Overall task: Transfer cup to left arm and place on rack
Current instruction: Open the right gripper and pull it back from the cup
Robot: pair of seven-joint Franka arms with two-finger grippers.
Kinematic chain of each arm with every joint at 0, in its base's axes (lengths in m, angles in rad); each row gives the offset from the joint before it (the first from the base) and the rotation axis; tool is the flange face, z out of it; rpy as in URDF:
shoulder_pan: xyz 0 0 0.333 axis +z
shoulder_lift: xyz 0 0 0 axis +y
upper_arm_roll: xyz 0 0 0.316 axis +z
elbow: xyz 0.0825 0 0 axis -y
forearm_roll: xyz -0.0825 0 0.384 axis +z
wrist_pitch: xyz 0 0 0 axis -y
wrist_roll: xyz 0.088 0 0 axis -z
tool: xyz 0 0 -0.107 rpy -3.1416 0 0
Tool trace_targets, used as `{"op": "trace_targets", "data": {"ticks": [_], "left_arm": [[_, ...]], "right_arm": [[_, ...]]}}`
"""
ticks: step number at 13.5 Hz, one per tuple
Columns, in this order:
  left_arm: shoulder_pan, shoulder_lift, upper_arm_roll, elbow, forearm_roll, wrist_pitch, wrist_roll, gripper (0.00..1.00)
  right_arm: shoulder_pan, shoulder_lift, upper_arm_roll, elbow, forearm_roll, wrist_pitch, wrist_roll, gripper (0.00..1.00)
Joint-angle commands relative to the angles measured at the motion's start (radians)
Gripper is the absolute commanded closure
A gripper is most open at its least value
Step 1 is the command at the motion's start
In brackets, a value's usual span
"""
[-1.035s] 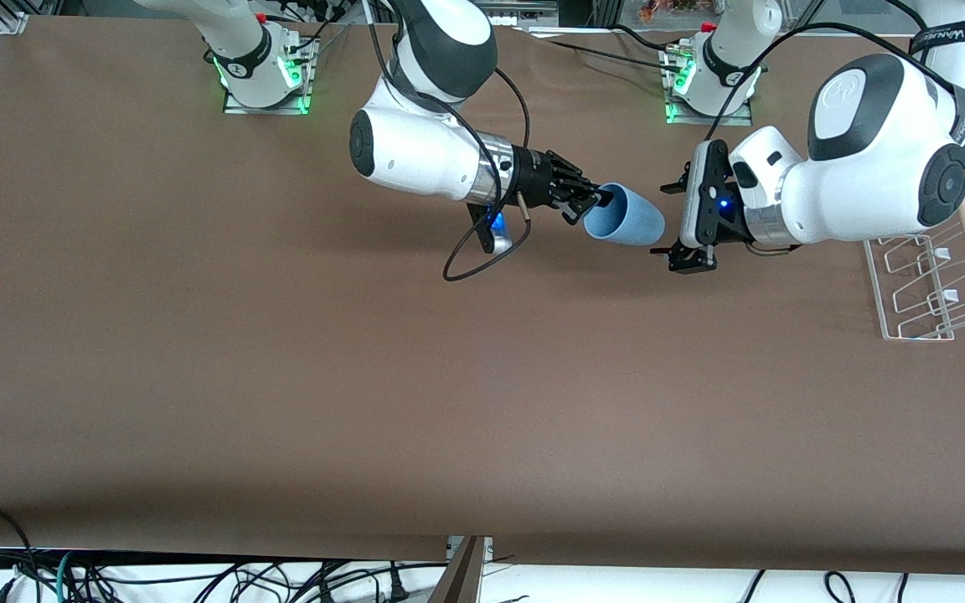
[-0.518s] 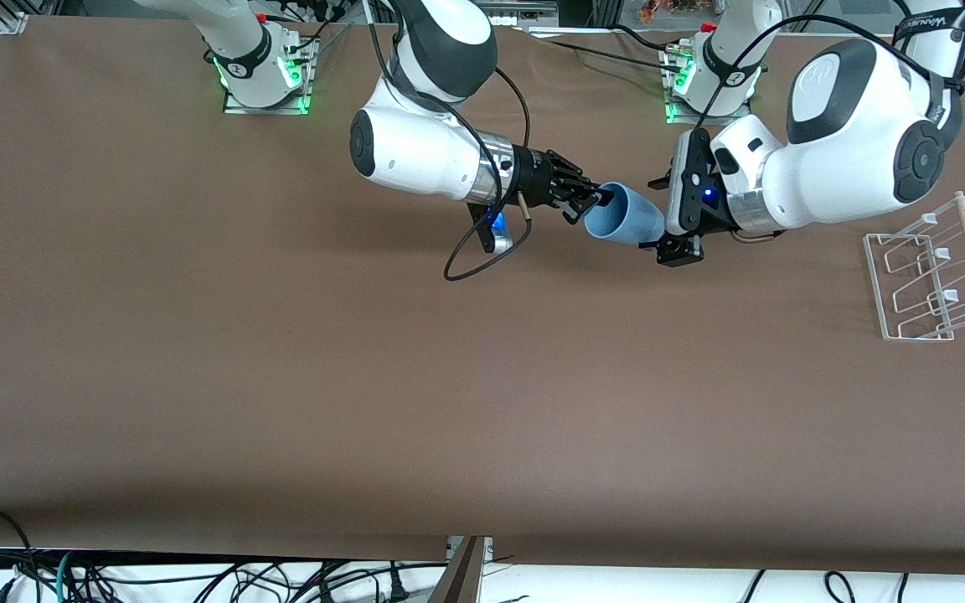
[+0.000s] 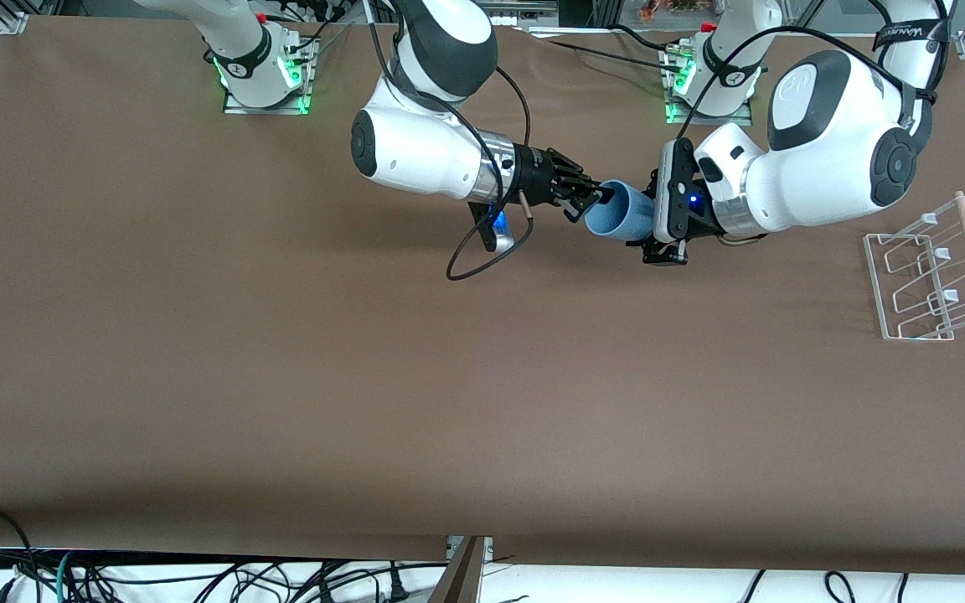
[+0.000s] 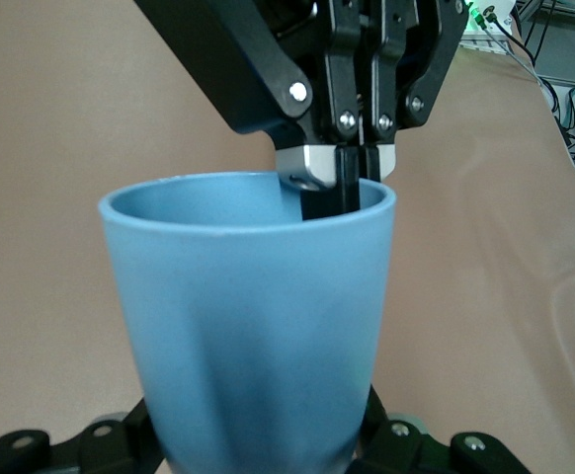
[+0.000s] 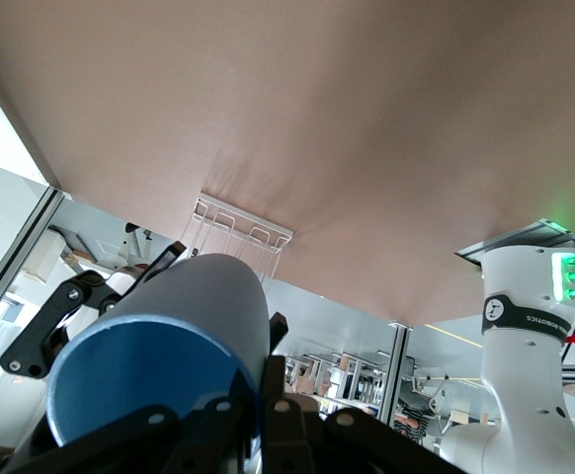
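With the cup [image 3: 621, 219] held in the air over the tabletop [image 3: 281, 377], rim pinched by the right end effector [image 3: 593, 199] and base now clamped by the left end effector [image 3: 658, 230], the right should release before any pull toward the rack [image 3: 935, 276].

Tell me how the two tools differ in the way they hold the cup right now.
The right tool pinches the cup at its rim, one finger inside the mouth; the left tool clamps the closed base end from outside. The right tool comes from the right arm's end, the left tool from the rack end. Both are shut on the cup, over the table.
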Motion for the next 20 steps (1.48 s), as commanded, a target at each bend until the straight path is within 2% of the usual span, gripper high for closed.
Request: {"op": "trace_targets", "data": {"ticks": [1, 3, 6, 8, 9, 10, 12, 13, 15, 17, 20], "left_arm": [[0.018, -0.034, -0.013, -0.022, -0.031, -0.015, -0.008, 0.92], [0.020, -0.032, -0.010, -0.022, -0.030, -0.022, -0.006, 0.99], [0.021, -0.032, -0.008, -0.021, -0.030, -0.024, -0.006, 1.00], [0.023, -0.032, -0.005, -0.019, -0.030, -0.034, -0.006, 1.00], [0.024, -0.034, -0.002, -0.018, -0.028, -0.045, -0.005, 1.00], [0.026, -0.034, 0.008, -0.018, -0.028, -0.057, 0.000, 1.00], [0.030, -0.034, 0.022, -0.014, -0.022, -0.077, 0.006, 1.00], [0.029, -0.034, 0.036, -0.001, -0.013, -0.096, 0.006, 1.00], [0.033, -0.032, 0.082, 0.007, 0.025, -0.155, 0.006, 1.00], [0.063, -0.032, 0.114, 0.009, 0.142, -0.192, 0.012, 1.00], [0.081, -0.034, 0.156, 0.015, 0.316, -0.234, 0.011, 1.00]], "right_arm": [[0.003, 0.013, -0.004, 0.027, 0.009, 0.009, 0.002, 1.00], [0.003, 0.013, -0.004, 0.027, 0.009, 0.007, 0.002, 1.00], [0.003, 0.013, -0.004, 0.027, 0.004, 0.006, 0.004, 0.99], [0.000, 0.007, -0.007, 0.027, -0.011, -0.011, 0.010, 0.69], [-0.005, 0.004, -0.011, 0.027, -0.020, -0.020, 0.019, 0.51], [-0.014, 0.001, -0.012, 0.027, -0.026, -0.036, 0.022, 0.45], [-0.046, -0.012, -0.012, 0.027, -0.026, -0.071, 0.027, 0.24], [-0.068, -0.013, -0.014, 0.029, -0.028, -0.104, 0.048, 0.01], [-0.123, -0.042, -0.018, 0.029, -0.046, -0.198, 0.054, 0.01], [-0.184, -0.081, -0.036, 0.022, -0.065, -0.310, 0.050, 0.01], [-0.195, -0.146, -0.174, 0.004, -0.075, -0.546, 0.019, 0.01]]}}
